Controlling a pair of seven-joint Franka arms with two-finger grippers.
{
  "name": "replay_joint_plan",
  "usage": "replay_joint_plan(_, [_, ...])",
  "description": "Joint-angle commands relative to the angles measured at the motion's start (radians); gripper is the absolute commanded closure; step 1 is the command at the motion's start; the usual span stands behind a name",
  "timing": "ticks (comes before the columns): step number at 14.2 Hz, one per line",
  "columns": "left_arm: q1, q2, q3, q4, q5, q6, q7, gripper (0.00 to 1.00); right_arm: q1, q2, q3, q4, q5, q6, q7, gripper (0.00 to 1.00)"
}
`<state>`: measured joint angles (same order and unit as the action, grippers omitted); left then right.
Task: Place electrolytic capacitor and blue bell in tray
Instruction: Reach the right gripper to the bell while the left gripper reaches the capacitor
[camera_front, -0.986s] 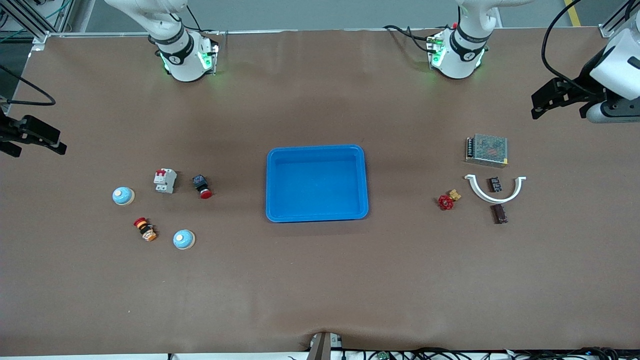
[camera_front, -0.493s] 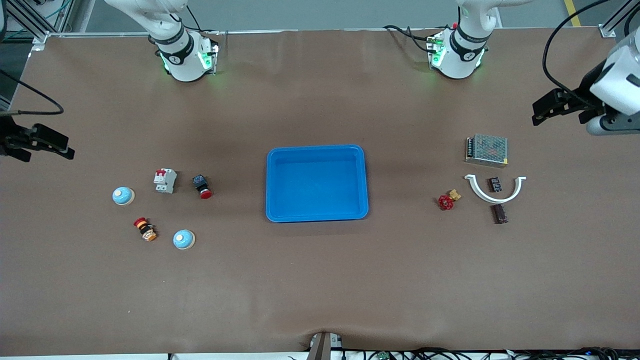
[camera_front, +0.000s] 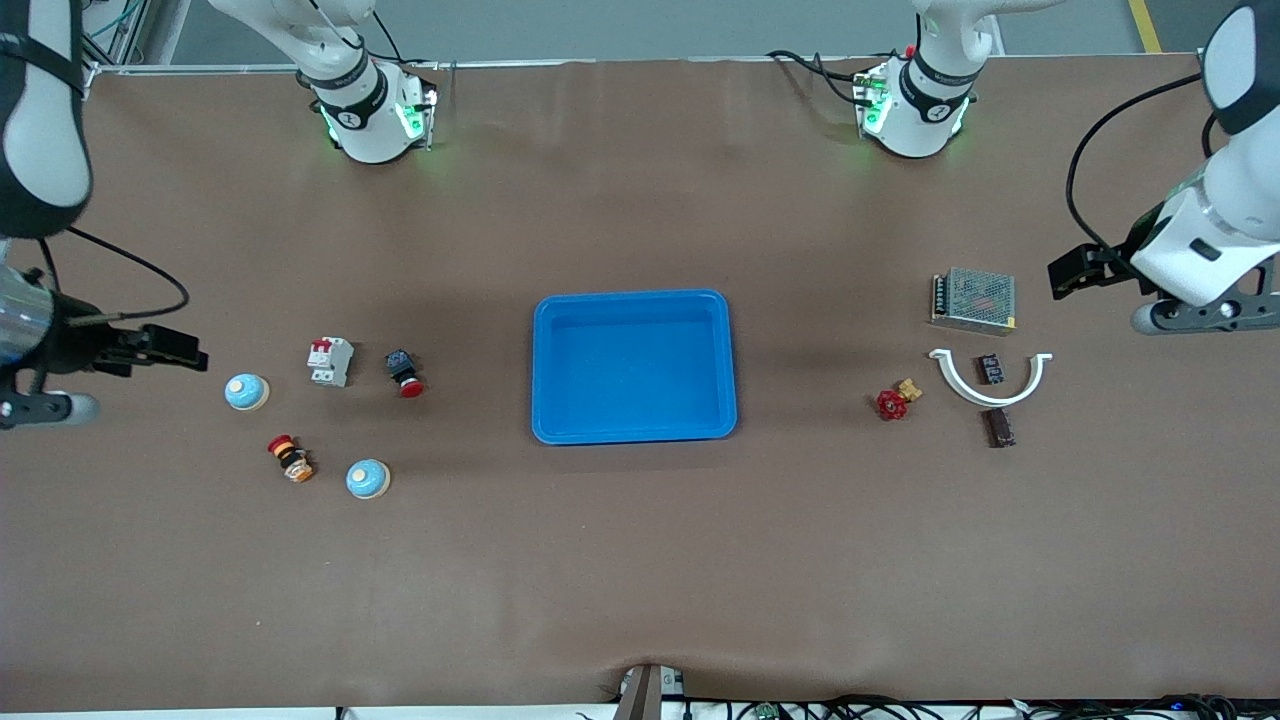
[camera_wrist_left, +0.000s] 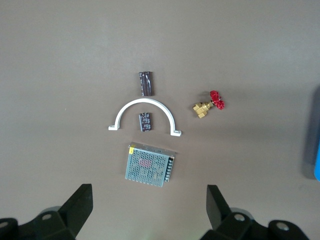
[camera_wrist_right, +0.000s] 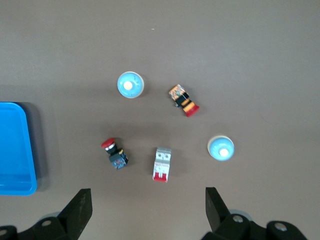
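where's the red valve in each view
Front view: red valve on the table toward the left arm's end, between the tray and the white curved bracket.
Left wrist view: valve beside the bracket.
Right wrist view: not in it.
Shared landmark: the white curved bracket in the front and left wrist views.

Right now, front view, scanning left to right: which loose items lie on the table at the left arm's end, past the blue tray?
Red-handled brass valve → white plastic half-ring clamp → dark brown cylindrical capacitor. The small black part and metal mesh power supply overlap these, so skipped.
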<state>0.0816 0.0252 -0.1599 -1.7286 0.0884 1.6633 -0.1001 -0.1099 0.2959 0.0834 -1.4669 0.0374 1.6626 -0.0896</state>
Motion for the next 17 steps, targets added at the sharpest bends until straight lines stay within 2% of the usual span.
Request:
replay_joint_plan(1, [0.021, -0.031, -0.003, -0.100, 0.016, 0.087, 0.023, 0.00, 0.024, 0.104, 0.002, 0.010, 0.007, 0.090, -0.001, 0.00])
replay_joint_plan(3, [0.053, -0.031, -0.003, -0.159, 0.016, 0.150, 0.023, 0.00, 0.029, 0.170, 0.004, 0.000, 0.019, 0.172, 0.001, 0.00])
replay_joint_plan(7, [0.076, -0.031, -0.001, -0.267, 0.014, 0.265, 0.030, 0.00, 0.075, 0.216, 0.004, -0.039, 0.021, 0.302, 0.011, 0.00])
replay_joint_plan(11, [0.135, -0.027, -0.004, -0.397, 0.016, 0.429, 0.071, 0.00, 0.101, 0.272, 0.004, -0.044, 0.009, 0.390, -0.001, 0.00])
replay_joint_plan(17, [0.161, 0.007, -0.003, -0.528, 0.013, 0.634, 0.076, 0.00, 0.125, 0.338, 0.002, -0.047, -0.013, 0.447, -0.007, 0.00])
